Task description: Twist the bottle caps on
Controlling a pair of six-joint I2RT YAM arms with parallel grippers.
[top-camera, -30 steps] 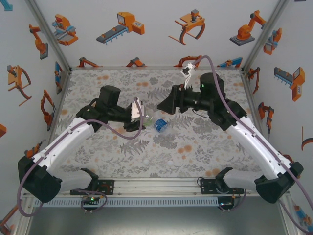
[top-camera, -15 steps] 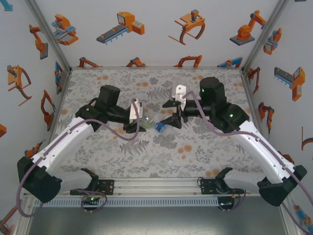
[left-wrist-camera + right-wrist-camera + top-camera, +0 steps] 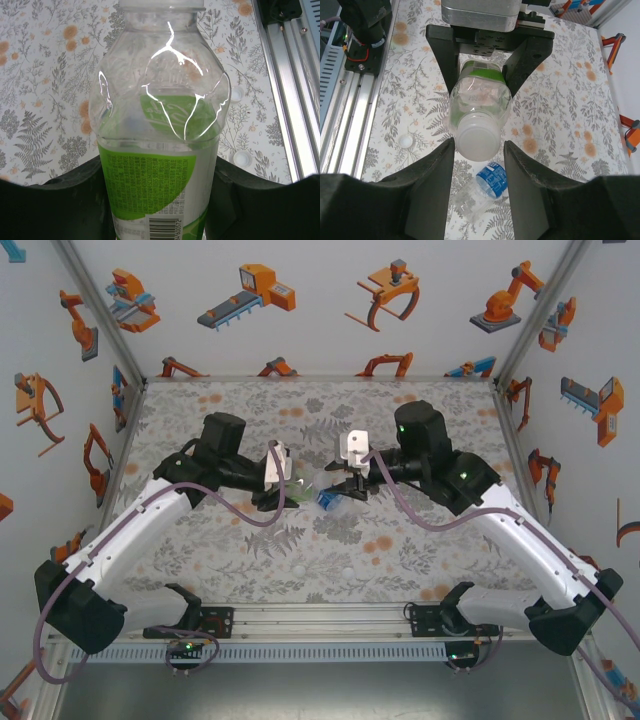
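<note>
1. The left pincer [image 3: 159, 175] is clamped on the lower body of the green bottle [image 3: 160, 100], one finger on each side of the label. It holds the bottle off the bench [image 3: 560, 100], near the middle, with the neck pointing right.
2. The right pincer [image 3: 478, 150] faces it, its fingers flanking the white cap [image 3: 476, 139] that sits on the bottle's neck. The left finger looks to be against the cap and a sliver of gap shows on the other side, so I can't tell whether it has truly gripped.
3. The bottle looks empty, so I'd expect it to be light. Its thin clear wall is dented and creased, so it should buckle under a hard squeeze. The labelled band where it is held looks like the firmest place.
4. The cap is small, stiff and smooth, and likely to slip. I'd take it square across its sides and keep it in line with the neck so the thread doesn't cross.
5. Below the right pincer, the blue-labelled bottle [image 3: 491, 181] lies on its side on the bench.
6. Two loose caps [image 3: 242, 158] lie further out, towards the near edge.
</note>
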